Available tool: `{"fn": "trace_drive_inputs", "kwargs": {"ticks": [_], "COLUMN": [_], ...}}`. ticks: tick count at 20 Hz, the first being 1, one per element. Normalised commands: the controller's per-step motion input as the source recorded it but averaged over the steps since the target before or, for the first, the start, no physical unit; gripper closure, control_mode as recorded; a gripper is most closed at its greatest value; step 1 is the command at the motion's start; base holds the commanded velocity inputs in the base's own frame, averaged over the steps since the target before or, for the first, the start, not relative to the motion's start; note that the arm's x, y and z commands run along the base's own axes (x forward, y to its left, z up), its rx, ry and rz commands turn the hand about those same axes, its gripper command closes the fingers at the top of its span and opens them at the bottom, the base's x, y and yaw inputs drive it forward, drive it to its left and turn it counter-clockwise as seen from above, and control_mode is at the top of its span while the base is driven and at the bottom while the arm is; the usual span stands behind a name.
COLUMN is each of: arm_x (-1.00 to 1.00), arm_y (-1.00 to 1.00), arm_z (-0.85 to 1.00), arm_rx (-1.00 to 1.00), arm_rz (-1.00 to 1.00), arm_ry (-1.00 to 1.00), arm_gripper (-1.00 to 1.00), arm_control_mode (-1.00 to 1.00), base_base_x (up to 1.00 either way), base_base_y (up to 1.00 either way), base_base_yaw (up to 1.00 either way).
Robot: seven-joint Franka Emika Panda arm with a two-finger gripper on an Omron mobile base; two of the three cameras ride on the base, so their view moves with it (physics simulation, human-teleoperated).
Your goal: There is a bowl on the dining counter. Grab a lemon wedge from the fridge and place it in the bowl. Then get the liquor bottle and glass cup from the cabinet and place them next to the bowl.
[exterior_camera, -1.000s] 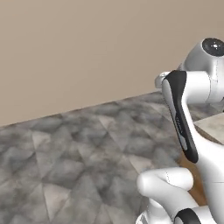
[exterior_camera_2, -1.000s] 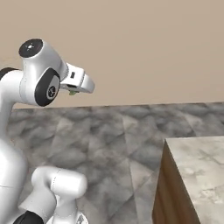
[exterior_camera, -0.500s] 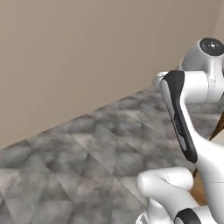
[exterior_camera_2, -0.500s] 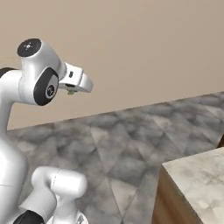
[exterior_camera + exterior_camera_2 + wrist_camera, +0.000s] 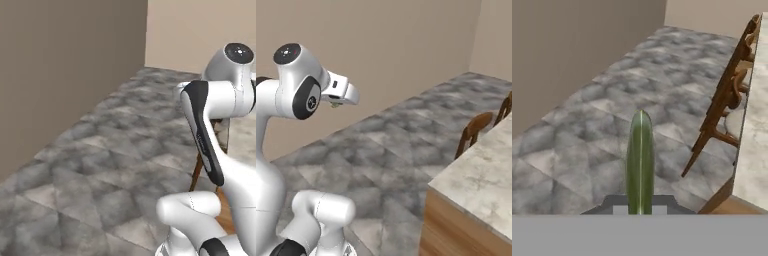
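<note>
Presently held: lemon wedge (image 5: 640, 162), a slim yellow-green sliver, seen edge-on in the hand view, rising between the fingertips at the bottom of the frame.

Handling, as judged: very light; rind fairly stiff, flesh soft and wet, so likely slippery and easily crushed. A hold across the two flat cut faces, near the thick middle, is judged best; hard squeezing is not advised.

Tool: gripper (image 5: 335, 104), carried high on the white arm in the right base view, with a small greenish speck showing beneath the hand. The jaws are drawn nearly together, pinching the wedge between them. Nothing else is touched.

Surroundings: grey marbled tile floor (image 5: 100, 165); beige wall (image 5: 60, 75); dining counter (image 5: 481, 175), stone top on a wood base, to the robot's right; wooden chairs (image 5: 729, 95) tucked beside it.

Status, as judged: wedge fetched and in transit; placing in the bowl not yet done.
</note>
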Motion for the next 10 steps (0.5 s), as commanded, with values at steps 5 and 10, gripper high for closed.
{"fn": "trace_drive_inputs", "kwargs": {"ticks": [5, 10], "arm_x": [0.00, 0.00], "arm_y": [0.00, 0.00], "arm_z": [0.00, 0.00], "arm_rx": [0.00, 0.00], "arm_rz": [0.00, 0.00], "arm_ry": [0.00, 0.00], "arm_gripper": [1.00, 1.00], "arm_control_mode": [1.00, 1.00], "base_base_x": [0.55, 0.72], "base_base_y": [0.71, 0.89], "base_base_yaw": [-0.68, -0.59]}}
